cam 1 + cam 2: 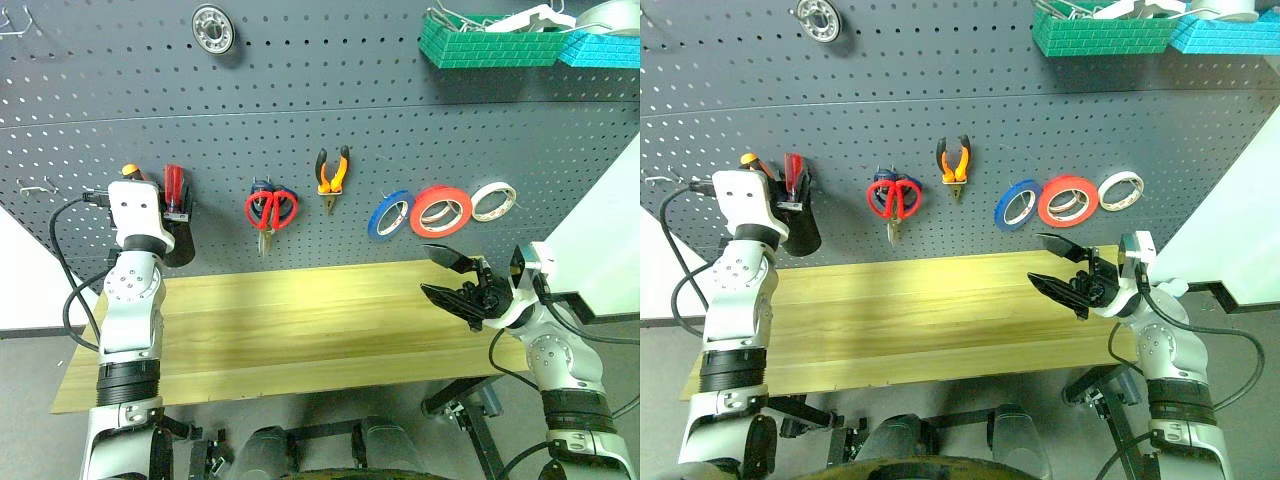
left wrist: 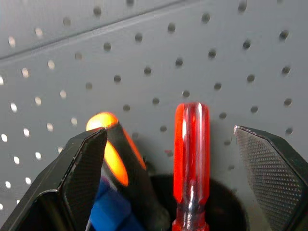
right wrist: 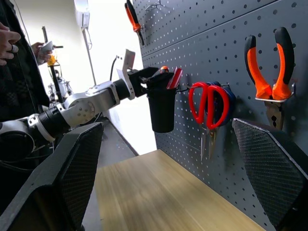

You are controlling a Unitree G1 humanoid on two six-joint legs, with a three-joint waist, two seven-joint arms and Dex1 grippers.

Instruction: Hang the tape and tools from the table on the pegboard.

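Observation:
On the pegboard [image 1: 330, 110] hang the red tape [image 1: 441, 210], the red-handled scissors [image 1: 271, 208] and the orange-and-black pliers [image 1: 333, 172]. The dark red screwdriver [image 2: 191, 159] stands upright in a black cup [image 1: 183, 240] on the board, beside an orange-and-black handle [image 2: 113, 149]. My left gripper [image 2: 171, 131] is open at the cup, and its fingers [image 2: 82, 178] stand apart from the red handle on both sides. My right gripper [image 1: 445, 275] is open over the right end of the table [image 1: 300, 320], holding nothing.
A blue roll [image 1: 390, 213] and a white-cored roll [image 1: 493, 201] flank the red tape. Green [image 1: 480, 40] and teal [image 1: 605, 45] baskets hang at the top right, and a round metal part [image 1: 213, 27] at the top. A person [image 3: 9, 48] stands beyond my left arm.

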